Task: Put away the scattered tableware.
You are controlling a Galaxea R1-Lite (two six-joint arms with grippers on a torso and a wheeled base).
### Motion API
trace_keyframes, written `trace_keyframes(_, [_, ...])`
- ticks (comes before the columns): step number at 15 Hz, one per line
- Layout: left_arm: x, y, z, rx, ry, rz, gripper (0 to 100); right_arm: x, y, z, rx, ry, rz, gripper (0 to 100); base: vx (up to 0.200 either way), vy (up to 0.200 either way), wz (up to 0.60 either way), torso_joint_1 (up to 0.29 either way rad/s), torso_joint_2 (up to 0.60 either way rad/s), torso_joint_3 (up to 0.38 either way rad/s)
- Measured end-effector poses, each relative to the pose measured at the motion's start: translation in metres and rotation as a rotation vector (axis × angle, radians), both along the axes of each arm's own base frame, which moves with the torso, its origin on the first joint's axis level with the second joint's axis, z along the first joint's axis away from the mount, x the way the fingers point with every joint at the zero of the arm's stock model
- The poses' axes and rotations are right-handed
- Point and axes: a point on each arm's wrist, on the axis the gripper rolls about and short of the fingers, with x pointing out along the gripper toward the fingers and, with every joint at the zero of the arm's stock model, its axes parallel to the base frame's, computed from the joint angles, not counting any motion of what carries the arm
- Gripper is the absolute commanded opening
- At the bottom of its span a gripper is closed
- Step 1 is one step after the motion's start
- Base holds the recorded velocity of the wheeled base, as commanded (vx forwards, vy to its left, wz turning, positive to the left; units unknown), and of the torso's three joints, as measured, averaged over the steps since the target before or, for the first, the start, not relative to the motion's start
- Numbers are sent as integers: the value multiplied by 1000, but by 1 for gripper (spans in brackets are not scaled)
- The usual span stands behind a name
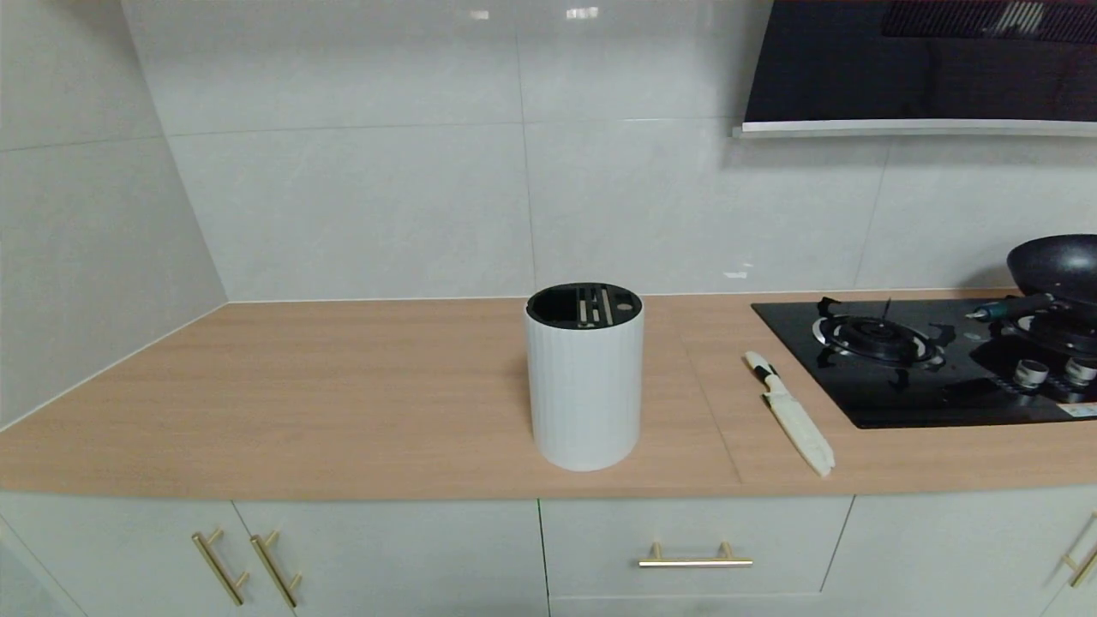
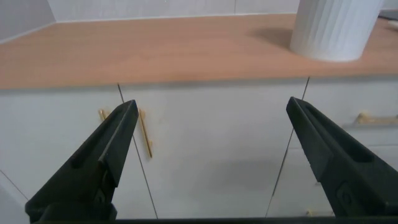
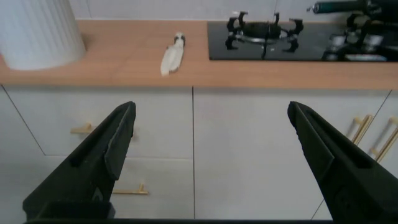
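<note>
Head view: the white ribbed knife holder (image 1: pixel 584 386) stands upright near the middle of the wooden surface (image 1: pixel 343 403). The white knife (image 1: pixel 790 415) lies flat on the surface, between the knife holder and the hob (image 1: pixel 926 360), apart from both.

Left wrist view: the left end effector (image 2: pixel 211 106) is spread wide, facing the cabinet doors (image 2: pixel 62 118) below the surface edge.

Right wrist view: the right end effector (image 3: pixel 211 106) is likewise spread wide, facing the cabinet doors below the knife.

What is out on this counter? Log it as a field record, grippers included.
holder: white ribbed cylinder, upright on the counter, slotted black top
knife: white, flat on counter between holder and stove, touching neither
pan: black, on the stove
left gripper: open, facing cabinet fronts
right gripper: open, facing cabinet fronts
</note>
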Motion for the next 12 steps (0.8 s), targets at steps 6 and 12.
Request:
trace_keyframes(6, [0, 0, 0, 0, 0, 0, 100, 0, 0, 0, 0, 0, 0, 100, 0, 0, 0, 262, -565, -301])
trace_keyframes(12, [0, 0, 0, 0, 0, 0, 100, 0, 0, 0, 0, 0, -1, 100, 0, 0, 0, 244, -505, -261])
